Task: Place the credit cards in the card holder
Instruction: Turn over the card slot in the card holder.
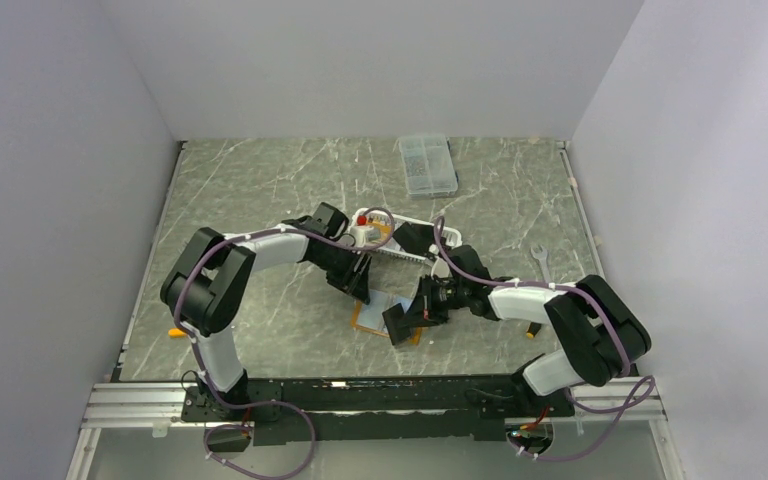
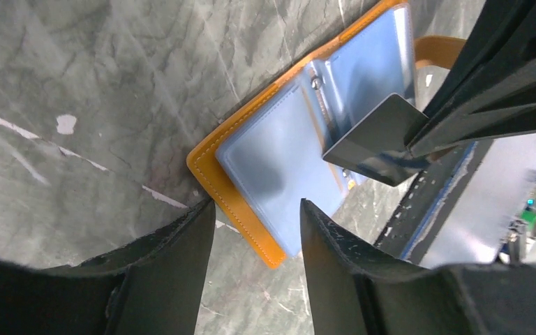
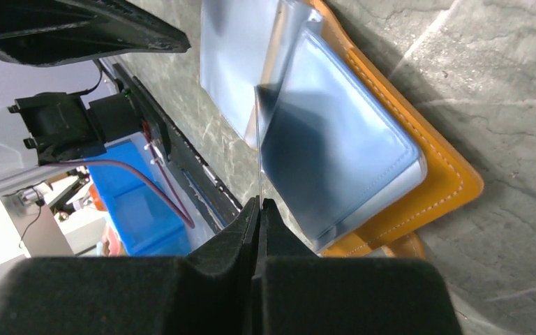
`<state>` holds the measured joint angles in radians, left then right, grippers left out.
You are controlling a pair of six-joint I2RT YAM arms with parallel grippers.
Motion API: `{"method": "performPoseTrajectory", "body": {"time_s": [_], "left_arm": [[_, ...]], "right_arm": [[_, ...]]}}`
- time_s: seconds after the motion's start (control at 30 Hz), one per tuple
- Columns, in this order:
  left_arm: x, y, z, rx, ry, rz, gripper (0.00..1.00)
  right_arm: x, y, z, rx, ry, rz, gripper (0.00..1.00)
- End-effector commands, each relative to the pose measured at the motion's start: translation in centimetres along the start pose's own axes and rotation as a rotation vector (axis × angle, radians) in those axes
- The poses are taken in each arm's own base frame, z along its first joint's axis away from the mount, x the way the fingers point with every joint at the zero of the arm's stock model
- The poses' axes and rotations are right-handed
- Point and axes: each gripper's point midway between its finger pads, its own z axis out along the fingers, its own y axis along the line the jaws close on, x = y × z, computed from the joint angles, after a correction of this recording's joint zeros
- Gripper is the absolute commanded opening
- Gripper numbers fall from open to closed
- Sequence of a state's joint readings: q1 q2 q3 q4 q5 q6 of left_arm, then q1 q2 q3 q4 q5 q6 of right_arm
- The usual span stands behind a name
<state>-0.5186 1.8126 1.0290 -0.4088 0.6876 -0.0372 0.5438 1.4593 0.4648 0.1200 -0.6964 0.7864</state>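
Because the dark credit card [image 2: 375, 137] is not yet inside a sleeve, treat the insertion as pending. The card holder [image 1: 384, 318] lies open, blue side up, on the table [image 1: 260, 190], at 6 o'clock from the white basket [image 1: 400, 254]. The right gripper [image 3: 260, 204] is clamped on the card's edge above the holder. The left gripper [image 2: 257, 206] hovers half-spread over the holder's corner, gripping nothing. You cannot tell whether any sleeve is already filled. The left wrist view shows the card's face, and the right wrist view shows it edge-on. Only the top view shows both arms and the basket.
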Motion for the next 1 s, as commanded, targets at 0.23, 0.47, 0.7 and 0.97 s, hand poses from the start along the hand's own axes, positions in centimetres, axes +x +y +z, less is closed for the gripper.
{"method": "performPoseTrajectory", "body": {"time_s": [0.23,0.47,0.7,0.97], "left_arm": [[1.2,3.1,1.6,-0.230,0.100,0.151,0.41],[2.0,2.5,2.3,-0.219,0.148,0.154,0.26],[2.2,2.3,2.2,-0.214,0.146,0.147,0.24],[2.2,2.0,2.1,-0.206,0.147,0.145,0.22]], "right_arm": [[-0.7,0.2,-0.1,-0.061,-0.016,-0.009,0.00],[-0.2,-0.6,0.1,-0.058,-0.005,0.032,0.00],[0.5,-0.3,-0.6,-0.068,0.003,0.028,0.00],[1.2,-0.6,-1.0,-0.057,0.005,0.034,0.00]]}}
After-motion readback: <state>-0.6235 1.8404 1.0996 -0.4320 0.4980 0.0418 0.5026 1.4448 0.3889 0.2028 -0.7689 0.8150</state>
